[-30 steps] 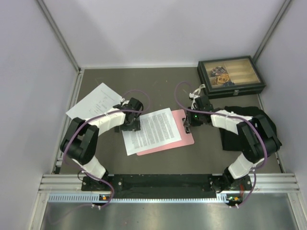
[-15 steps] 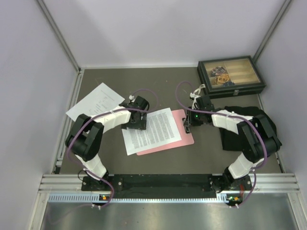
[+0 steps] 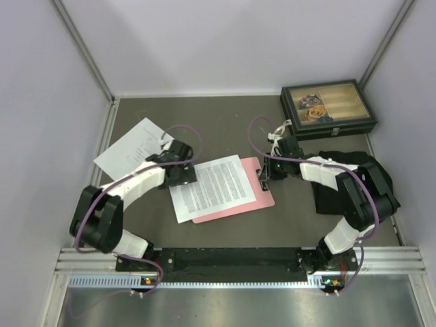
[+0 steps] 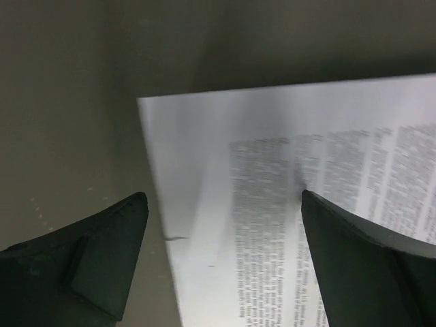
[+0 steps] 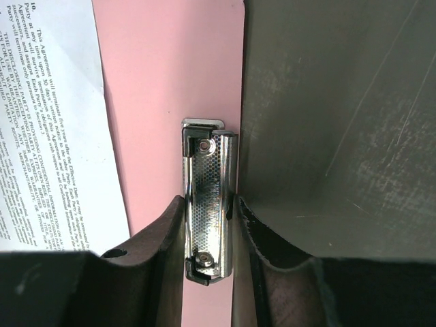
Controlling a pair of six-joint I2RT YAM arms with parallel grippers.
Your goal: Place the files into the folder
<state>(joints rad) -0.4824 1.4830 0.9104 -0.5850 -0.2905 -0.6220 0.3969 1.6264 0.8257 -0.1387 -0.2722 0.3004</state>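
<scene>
The densely printed file lies across the pink folder, covering its left part. The sparsely printed file lies apart at the far left. My left gripper is open, low over the dense file's left edge. In the left wrist view the gripper straddles the sheet, one finger over the table, one over the text. My right gripper is shut on the folder's metal clip; in the right wrist view the gripper has both pads against the clip's sides. The pink folder and the dense file's edge show there.
A dark box with a glass lid stands at the back right. A black cloth lies under my right arm. Grey walls close in the left, back and right sides. The aluminium rail runs along the near edge.
My left gripper has drawn back to the left after reaching right, and the dense file has slid slightly left with it. The right gripper has stayed on the clip.
</scene>
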